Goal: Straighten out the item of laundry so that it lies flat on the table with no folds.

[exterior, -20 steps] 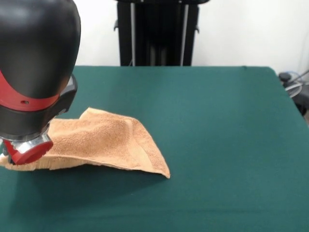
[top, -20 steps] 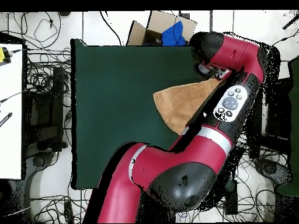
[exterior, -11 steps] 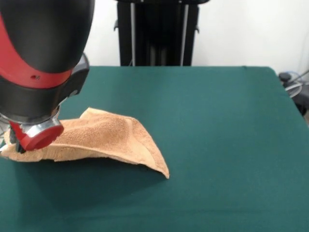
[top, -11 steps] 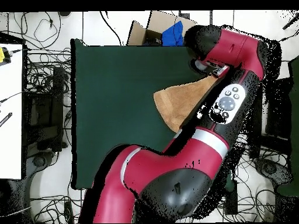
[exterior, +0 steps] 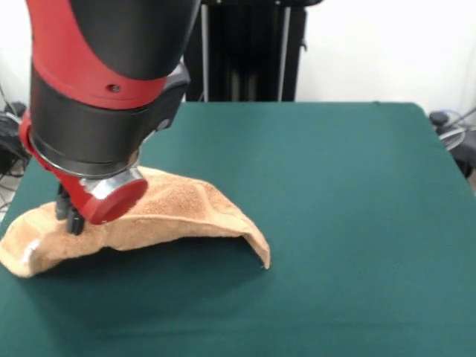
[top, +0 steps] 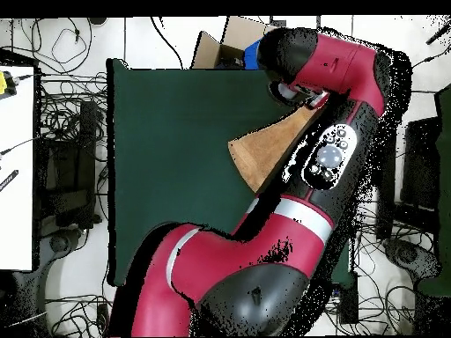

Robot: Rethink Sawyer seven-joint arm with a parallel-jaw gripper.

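Observation:
The item of laundry point(exterior: 186, 212) is a peach-orange terry towel, arched up off the green table point(exterior: 335, 186) at its near left part. Its left end droops to the cloth and its right corner hangs just above it. My gripper point(exterior: 71, 216) sits at the towel's raised left part, dark fingertips pinched into the fabric, in plain view just left of the red wrist cap. In the overhead view the towel point(top: 264, 154) shows as a folded wedge at the table's point(top: 176, 158) right edge, partly under the arm, and the gripper partly shows at the arm's top end.
A black stand point(exterior: 245, 48) rises behind the table's far edge. In the overhead view a cardboard box point(top: 231, 42) with blue cloth sits beyond the table's top edge, cables cover the floor, and a white bench point(top: 16, 158) stands at the left.
The arm has swung right in the front view and risen, carrying the towel's left part with it. The towel now arches off the table and its right corner has lifted.

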